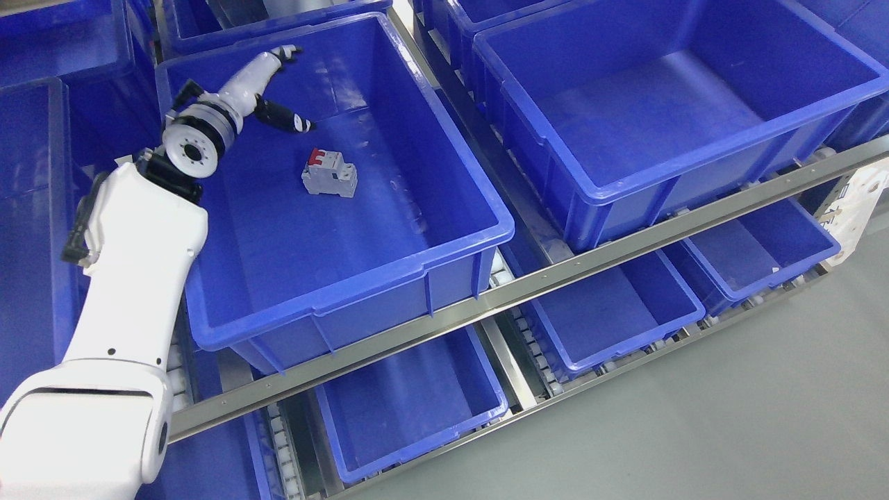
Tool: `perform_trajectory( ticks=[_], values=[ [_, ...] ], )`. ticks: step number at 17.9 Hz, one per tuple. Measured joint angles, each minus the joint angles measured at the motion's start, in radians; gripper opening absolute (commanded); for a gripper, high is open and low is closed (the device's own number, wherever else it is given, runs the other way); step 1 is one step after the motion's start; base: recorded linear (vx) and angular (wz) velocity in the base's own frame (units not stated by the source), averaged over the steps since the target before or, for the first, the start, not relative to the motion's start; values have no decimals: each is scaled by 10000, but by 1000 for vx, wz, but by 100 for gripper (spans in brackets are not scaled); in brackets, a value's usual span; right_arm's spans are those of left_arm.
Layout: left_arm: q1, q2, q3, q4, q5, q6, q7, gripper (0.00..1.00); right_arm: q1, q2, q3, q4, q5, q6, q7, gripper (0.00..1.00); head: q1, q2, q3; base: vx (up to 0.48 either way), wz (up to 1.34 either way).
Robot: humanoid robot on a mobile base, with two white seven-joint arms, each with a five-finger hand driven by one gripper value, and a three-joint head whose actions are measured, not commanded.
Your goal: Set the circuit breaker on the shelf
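Note:
A grey circuit breaker (pixel 330 175) with red switches lies on the floor of a large blue bin (pixel 444 243) on the shelf's upper level. My left hand (pixel 281 87) hovers inside the same bin at its far left corner, up and left of the breaker and apart from it. Its fingers are spread and hold nothing. The white left arm (pixel 132 278) comes in from the lower left, over the bin's left wall.
A second large blue bin (pixel 590 208) stands to the right on the same level. Smaller blue bins (pixel 611 319) sit on the lower level behind a metal rail (pixel 555 274). More bins line the left and back. Grey floor shows at lower right.

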Motion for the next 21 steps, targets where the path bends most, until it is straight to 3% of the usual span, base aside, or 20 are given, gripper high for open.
perform_trajectory(
  ticks=[5,11,15,21],
  values=[
    [41,-834,2372,-1124,538,188,1987,100,0,0,0,-1,0,0,2,100,0,0,0,-12,0],
    [1397,-1554,3852,-4374,1735,2562,2570,100,0,0,0,-2,-1,-6,68,100,0,-2,0,-87,42],
    [3359,-1838,3952,-6329,2122,2257,2681,100,2,0,0,-3,-1,-9,105,100,0,-2,0,-172,79],
    [5192,-2087,3579,-8032,2443,1605,3068,100,5,0,0,-5,0,-9,-2,100,0,-2,0,-176,-14]
  ],
)
